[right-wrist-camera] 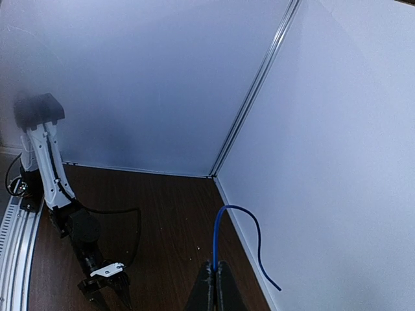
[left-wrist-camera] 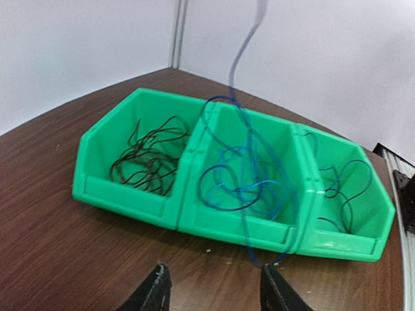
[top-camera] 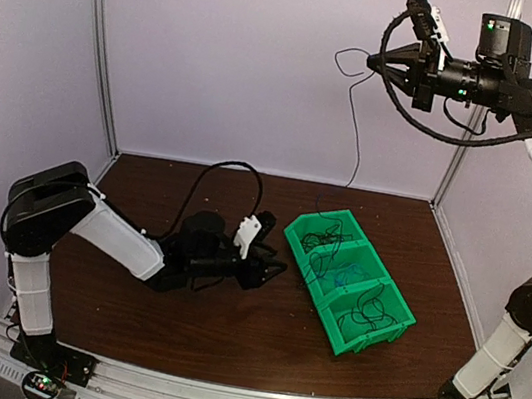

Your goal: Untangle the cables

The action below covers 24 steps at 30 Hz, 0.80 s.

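High above the green plastic three-compartment bin (top-camera: 398,327), the right pincer (top-camera: 373,65) clamps a thin blue cable (right-wrist-camera: 217,236); beside the bin, the left pincer (left-wrist-camera: 214,285) stands with its jaws apart.

A blue cable (left-wrist-camera: 241,189) lies in loose, overlapping loops in the middle compartment of a green bin (left-wrist-camera: 130,201). One strand climbs steeply out of the bin to the closed right jaws high above, which pinch it near its tip. The short free end (right-wrist-camera: 256,236) arches over and droops beyond them. Another loop of it hangs over the bin's front wall onto the counter (left-wrist-camera: 65,259). In the left wrist view, a dark tangle (left-wrist-camera: 146,165) of brownish-black wire fills the left compartment. A thin dark cable (left-wrist-camera: 343,191) curls loosely in the right one.
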Motion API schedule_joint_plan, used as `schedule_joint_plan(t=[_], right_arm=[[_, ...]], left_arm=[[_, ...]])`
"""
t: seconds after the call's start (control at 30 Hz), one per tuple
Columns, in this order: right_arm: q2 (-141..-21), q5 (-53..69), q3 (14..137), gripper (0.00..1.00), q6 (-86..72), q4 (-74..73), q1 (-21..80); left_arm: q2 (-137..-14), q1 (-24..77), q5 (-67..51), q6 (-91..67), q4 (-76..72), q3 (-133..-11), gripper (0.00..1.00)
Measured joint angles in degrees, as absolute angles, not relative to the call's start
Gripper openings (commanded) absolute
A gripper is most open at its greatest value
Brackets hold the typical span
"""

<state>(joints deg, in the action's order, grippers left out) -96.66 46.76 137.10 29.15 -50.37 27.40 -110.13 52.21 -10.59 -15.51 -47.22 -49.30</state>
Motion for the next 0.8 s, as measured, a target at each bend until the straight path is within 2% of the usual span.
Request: schedule_joint_plan(t=[0.27,0.4,0.47,0.7,0.8], right_arm=[[-96.66,47.59,136.79,0.0,28.6,-50.13,27.4],[-96.66,47.72,135.85,0.0,28.12,-49.47,27.4],[-96.66,47.79,135.28,0.0,28.01,-49.32,27.4],[-96.66,47.77,134.3,0.0,27.86,-49.21,27.4],[-96.66,47.59,134.28,0.0,27.86,-49.06,27.4]], left_arm=[[-112.33,58.17,-9.56,-16.01,-45.76,-55.27,0.56],[-116.05,58.13,-3.9,-15.94,-43.16,-60.45,0.49],[-117.27,57.91,-2.15,-15.51,-41.95,-62.19,0.41],[-120.57,57.01,-3.27,-14.06,-41.56,-64.95,0.02],[-120.55,56.93,-4.03,-13.8,-41.43,-64.9,0.0]])
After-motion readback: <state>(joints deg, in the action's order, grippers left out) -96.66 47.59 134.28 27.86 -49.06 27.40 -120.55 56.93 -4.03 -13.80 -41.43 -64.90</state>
